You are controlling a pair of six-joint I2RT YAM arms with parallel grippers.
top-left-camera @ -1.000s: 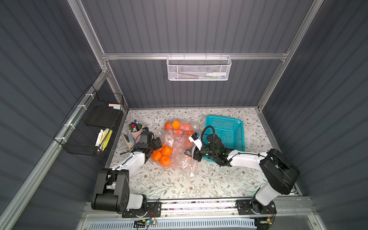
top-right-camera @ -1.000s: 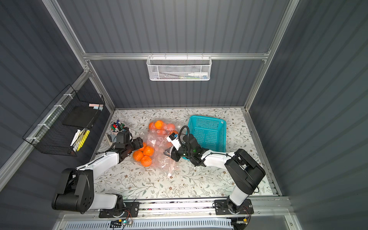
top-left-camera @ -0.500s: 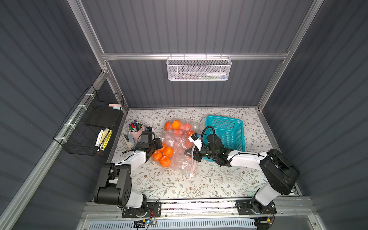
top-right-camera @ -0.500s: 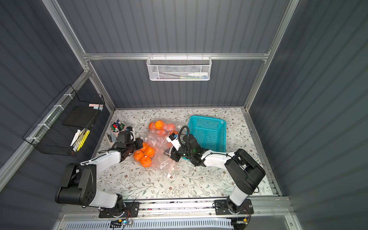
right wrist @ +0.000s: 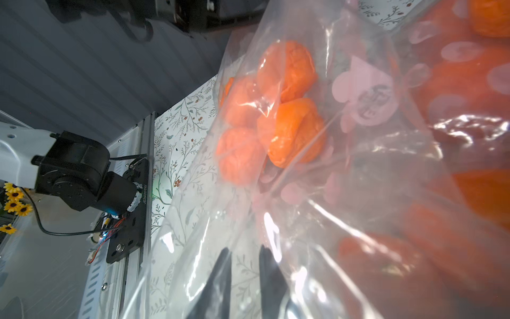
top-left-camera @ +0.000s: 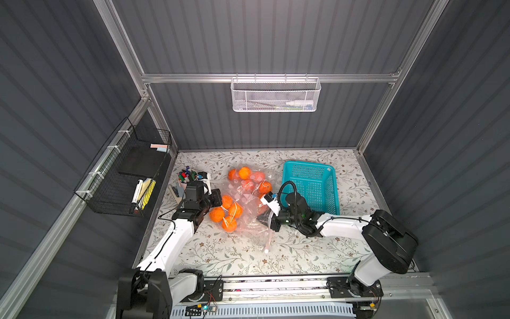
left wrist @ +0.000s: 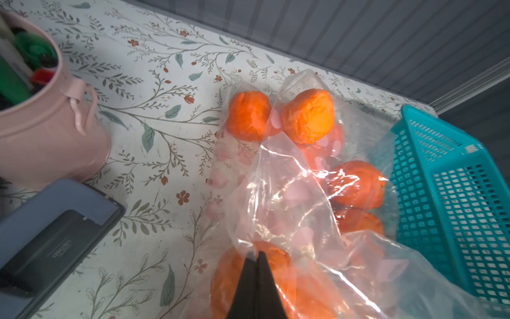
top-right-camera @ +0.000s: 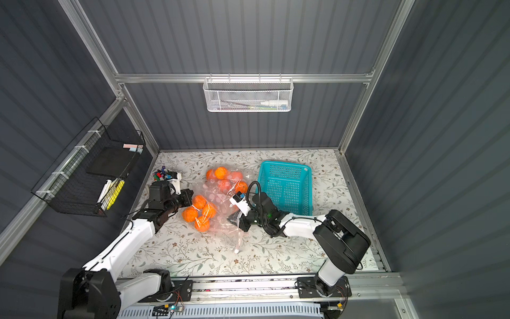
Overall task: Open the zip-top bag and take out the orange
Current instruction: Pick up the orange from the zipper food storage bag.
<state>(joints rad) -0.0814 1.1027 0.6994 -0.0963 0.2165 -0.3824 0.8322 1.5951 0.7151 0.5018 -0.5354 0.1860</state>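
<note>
Closure is the change: my left claw [left wrist: 256,254], wide a second ago, now has its tips pressed together on the film of the zip-top bag [top-left-camera: 248,193], right over one of the oranges [top-left-camera: 227,214] bunched under it. My right claw [right wrist: 242,254] stands narrowly parted at the bag's opposite edge; through the glare I cannot tell whether it truly pinches plastic. The bag lies mid-table between my arms, nothing taken out yet. I judge pulling the mouth apart comes next.

Teal basket [top-left-camera: 311,182] on floral desk [top-left-camera: 303,256], pink cup of markers [left wrist: 49,138], white mesh wall basket [top-left-camera: 262,91], black wire rack [top-left-camera: 116,190]
</note>
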